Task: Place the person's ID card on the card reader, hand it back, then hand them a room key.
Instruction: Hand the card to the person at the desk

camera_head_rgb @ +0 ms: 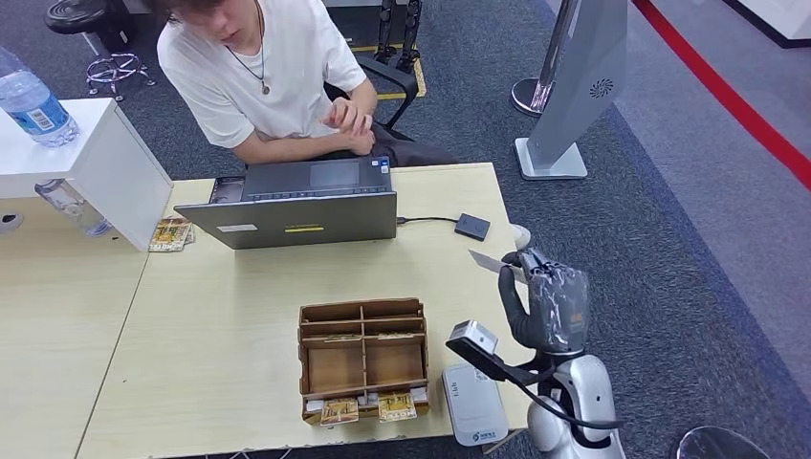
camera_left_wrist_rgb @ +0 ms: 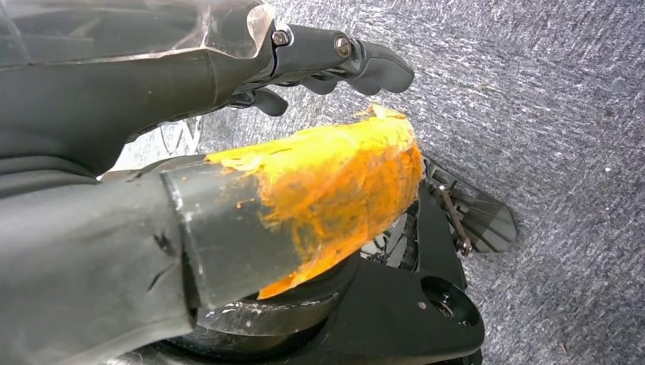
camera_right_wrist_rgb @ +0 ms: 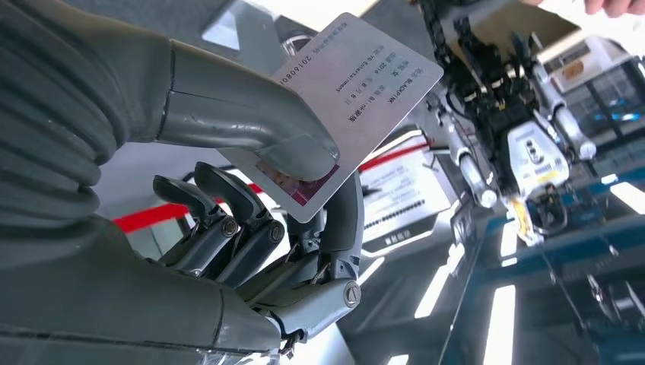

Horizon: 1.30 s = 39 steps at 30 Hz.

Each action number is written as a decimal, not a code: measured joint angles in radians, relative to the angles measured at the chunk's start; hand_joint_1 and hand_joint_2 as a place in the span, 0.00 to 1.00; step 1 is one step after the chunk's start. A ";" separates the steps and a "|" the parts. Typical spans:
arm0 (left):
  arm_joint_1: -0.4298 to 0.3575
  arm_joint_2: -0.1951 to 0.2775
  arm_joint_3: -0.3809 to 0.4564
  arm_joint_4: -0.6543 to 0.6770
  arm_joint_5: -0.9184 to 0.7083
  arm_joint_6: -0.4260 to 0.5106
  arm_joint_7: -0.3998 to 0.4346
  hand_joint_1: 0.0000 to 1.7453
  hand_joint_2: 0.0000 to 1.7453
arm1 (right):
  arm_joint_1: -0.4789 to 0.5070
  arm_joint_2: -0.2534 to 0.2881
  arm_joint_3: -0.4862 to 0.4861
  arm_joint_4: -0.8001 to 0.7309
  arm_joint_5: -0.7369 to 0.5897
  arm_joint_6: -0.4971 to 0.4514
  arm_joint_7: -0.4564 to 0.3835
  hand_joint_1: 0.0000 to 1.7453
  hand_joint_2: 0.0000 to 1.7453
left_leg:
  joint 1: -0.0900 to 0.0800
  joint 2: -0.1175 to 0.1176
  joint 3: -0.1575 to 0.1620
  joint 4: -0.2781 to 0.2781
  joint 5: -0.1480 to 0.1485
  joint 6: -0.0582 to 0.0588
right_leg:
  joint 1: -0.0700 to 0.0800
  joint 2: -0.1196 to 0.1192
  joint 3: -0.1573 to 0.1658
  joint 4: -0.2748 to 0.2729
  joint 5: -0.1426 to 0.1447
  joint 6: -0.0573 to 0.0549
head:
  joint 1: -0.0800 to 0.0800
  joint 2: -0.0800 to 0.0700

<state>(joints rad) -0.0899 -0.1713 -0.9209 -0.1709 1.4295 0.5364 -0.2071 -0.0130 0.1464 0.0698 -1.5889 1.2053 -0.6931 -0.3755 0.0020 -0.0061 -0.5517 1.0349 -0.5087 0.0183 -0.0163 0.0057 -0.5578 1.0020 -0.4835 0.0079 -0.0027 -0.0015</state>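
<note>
White plastic, the ID card (camera_right_wrist_rgb: 346, 106) sits pinched between the thumb and a finger of the right hand (camera_head_rgb: 547, 304), the other fingers (camera_right_wrist_rgb: 228, 209) curled loosely below it. In the head view the card (camera_head_rgb: 486, 261) pokes out toward 10 o'clock from the hand, raised over the table's (camera_head_rgb: 210, 382) right edge. A small black box (camera_head_rgb: 471, 227) lies near the card at 11 o'clock, cabled to the laptop (camera_head_rgb: 296, 206). The card reader (camera_head_rgb: 474, 406) lies at 7 o'clock from the hand, at the table's near edge, beside the wooden organizer (camera_head_rgb: 363, 359). Bare tabletop lies between organizer and laptop. A person (camera_head_rgb: 277, 76) sits behind the laptop. The left hand (camera_left_wrist_rgb: 228, 152) hangs over grey carpet (camera_left_wrist_rgb: 548, 114), fingers open, holding nothing.
</note>
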 joint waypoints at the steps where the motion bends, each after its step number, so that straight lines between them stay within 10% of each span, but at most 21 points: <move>1: 0.000 0.001 0.000 0.000 -0.001 0.000 0.000 0.00 0.00 | -0.010 0.008 -0.006 -0.001 0.005 0.000 -0.003 1.00 1.00 | 0.000 0.000 0.000 0.000 0.000 0.000 | 0.000 0.000 0.000 0.000 0.000 0.000 | 0.000 0.000; 22: 0.000 0.018 -0.001 0.000 -0.035 -0.003 0.007 0.00 0.00 | -0.152 0.094 -0.002 0.026 0.215 0.000 0.095 1.00 1.00 | 0.000 0.000 0.000 0.000 0.000 0.000 | 0.000 0.000 0.000 0.000 0.000 0.000 | 0.000 0.000; 23: 0.000 0.018 -0.001 0.000 -0.035 -0.003 0.008 0.00 0.00 | -0.155 0.094 0.005 0.030 0.220 0.001 0.103 0.97 1.00 | 0.000 0.000 0.000 0.000 0.000 0.000 | 0.000 0.000 0.000 0.000 0.000 0.000 | 0.000 0.000; 27: 0.000 0.018 -0.002 0.000 -0.037 -0.003 0.010 0.00 0.00 | -0.162 0.094 0.028 0.041 0.234 0.000 0.127 0.03 1.00 | 0.000 0.000 0.000 0.000 0.000 0.000 | 0.000 0.000 0.000 0.000 0.000 0.000 | 0.000 0.000; 39: 0.000 0.019 -0.004 0.000 -0.031 -0.003 0.013 0.00 0.00 | -0.159 0.092 0.089 0.051 0.146 0.000 0.123 0.00 1.00 | 0.000 0.000 0.000 0.000 0.000 0.000 | 0.000 0.000 0.000 0.000 0.000 0.000 | 0.000 0.000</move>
<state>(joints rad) -0.0897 -0.1518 -0.9247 -0.1705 1.3990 0.5331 -0.1939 -0.1721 0.2380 0.1586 -1.5374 1.3513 -0.6928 -0.2522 0.0020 -0.0063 -0.5518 1.0349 -0.5086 0.0182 -0.0163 0.0058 -0.5580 1.0023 -0.4835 0.0078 -0.0026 -0.0015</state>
